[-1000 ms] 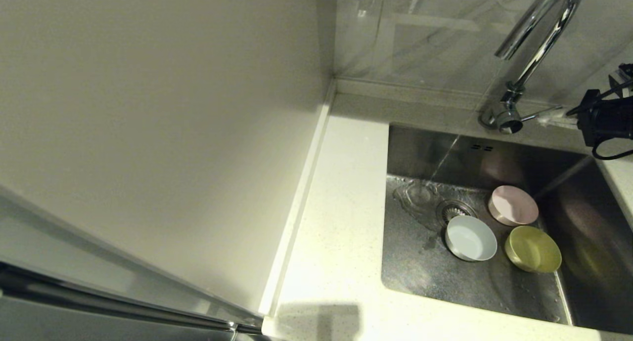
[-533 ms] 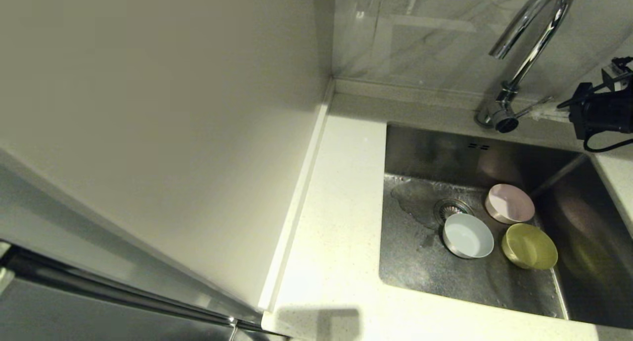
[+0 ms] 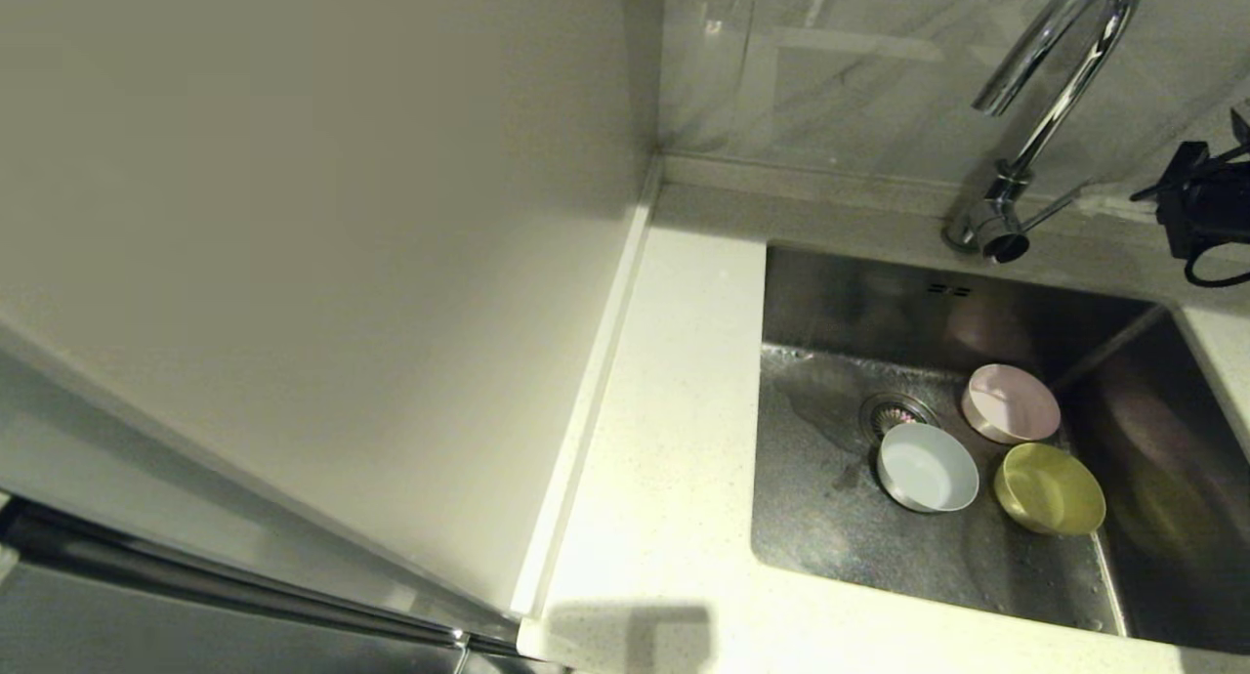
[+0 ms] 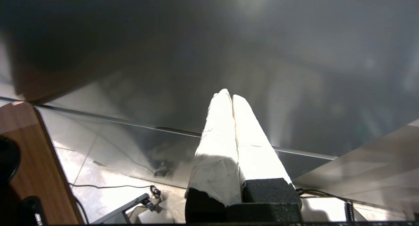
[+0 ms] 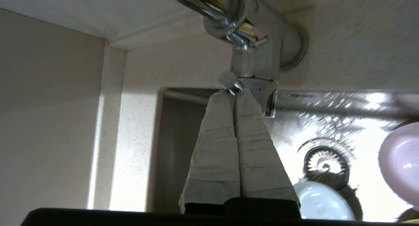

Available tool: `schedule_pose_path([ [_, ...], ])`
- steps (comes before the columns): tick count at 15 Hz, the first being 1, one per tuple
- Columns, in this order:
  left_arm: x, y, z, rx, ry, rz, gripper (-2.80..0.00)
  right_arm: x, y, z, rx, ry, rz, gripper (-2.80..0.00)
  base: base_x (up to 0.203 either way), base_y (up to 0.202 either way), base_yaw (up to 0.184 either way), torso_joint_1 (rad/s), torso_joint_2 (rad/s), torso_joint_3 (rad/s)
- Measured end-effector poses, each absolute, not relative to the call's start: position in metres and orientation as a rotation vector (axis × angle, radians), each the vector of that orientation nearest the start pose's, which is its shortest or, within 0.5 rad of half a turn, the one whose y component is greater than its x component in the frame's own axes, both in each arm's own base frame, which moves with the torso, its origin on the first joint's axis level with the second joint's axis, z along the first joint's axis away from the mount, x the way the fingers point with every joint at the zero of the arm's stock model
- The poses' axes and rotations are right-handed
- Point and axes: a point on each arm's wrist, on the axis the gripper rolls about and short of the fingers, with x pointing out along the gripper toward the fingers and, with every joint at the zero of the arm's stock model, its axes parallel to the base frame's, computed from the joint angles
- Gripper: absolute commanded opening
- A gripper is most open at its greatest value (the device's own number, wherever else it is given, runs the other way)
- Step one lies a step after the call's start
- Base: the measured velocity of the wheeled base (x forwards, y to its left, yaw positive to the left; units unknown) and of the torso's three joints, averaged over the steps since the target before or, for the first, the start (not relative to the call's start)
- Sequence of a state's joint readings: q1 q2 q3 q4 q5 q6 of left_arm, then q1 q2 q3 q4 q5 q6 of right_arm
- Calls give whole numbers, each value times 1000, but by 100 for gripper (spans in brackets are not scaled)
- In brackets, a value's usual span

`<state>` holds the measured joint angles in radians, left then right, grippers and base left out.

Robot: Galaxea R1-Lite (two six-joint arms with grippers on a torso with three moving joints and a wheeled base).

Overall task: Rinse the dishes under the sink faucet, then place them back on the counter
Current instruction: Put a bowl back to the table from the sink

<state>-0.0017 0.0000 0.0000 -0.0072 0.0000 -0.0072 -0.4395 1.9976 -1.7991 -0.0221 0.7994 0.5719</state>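
Note:
Three bowls sit in the steel sink (image 3: 830, 527) beside the drain (image 3: 894, 415): pale pink (image 3: 1012, 403), pale blue-white (image 3: 928, 468) and yellow-green (image 3: 1050, 488). The chrome faucet (image 3: 1060, 78) arches over the basin and no water runs from it. Its thin lever (image 3: 1053, 208) points right toward my right arm's black wrist (image 3: 1206, 210). In the right wrist view my right gripper (image 5: 234, 93) is shut, its tips against the lever's end (image 5: 233, 85). My left gripper (image 4: 230, 96) is shut and empty, parked low out of the head view.
The white speckled counter (image 3: 674, 440) runs along the sink's left and front, bounded by a raised edge strip (image 3: 596, 381) and a cream wall panel (image 3: 322, 264). A wet patch lies on the sink floor left of the drain. The left gripper faces a dark cabinet front above the floor.
The water stream running from the spout a second ago has stopped. The lever's end has risen, and my right arm has moved up.

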Motion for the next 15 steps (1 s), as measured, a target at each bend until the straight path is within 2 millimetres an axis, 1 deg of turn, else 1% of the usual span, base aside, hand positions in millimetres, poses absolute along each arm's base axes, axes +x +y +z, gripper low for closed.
schedule_pose_path([
  [2, -23, 0, 76, -7, -7, -2, -280, 363, -160, 292, 622, 252, 292, -280, 0, 0, 0, 0, 0, 0],
  [5, -23, 0, 76, -8, -7, -2, -280, 341, -166, 273, 575, 307, 250, -280, 0, 0, 0, 0, 0, 0],
  [6, -23, 0, 76, -7, -7, -2, -280, 331, -168, 266, 549, 326, 235, -280, 0, 0, 0, 0, 0, 0],
  [9, -23, 0, 76, -7, -8, -2, -280, 292, -172, 248, 439, 443, 182, -280, 0, 0, 0, 0, 0, 0],
  [11, -23, 0, 76, -8, -7, -2, -280, 264, -168, 234, 315, 588, 123, -280, 0, 0, 0, 0, 0, 0],
  [13, -23, 0, 76, -8, -7, -2, -280, 236, -158, 221, 153, 775, 74, -280, 0, 0, 0, 0, 0, 0],
  [14, -23, 0, 76, -8, -7, -2, -280, 223, -151, 218, 79, 846, 65, -280, 0, 0, 0, 0, 0, 0],
  [15, -23, 0, 76, -8, -7, -2, -280, 216, -145, 219, 24, 871, 65, -280, 0, 0, 0, 0, 0, 0],
])
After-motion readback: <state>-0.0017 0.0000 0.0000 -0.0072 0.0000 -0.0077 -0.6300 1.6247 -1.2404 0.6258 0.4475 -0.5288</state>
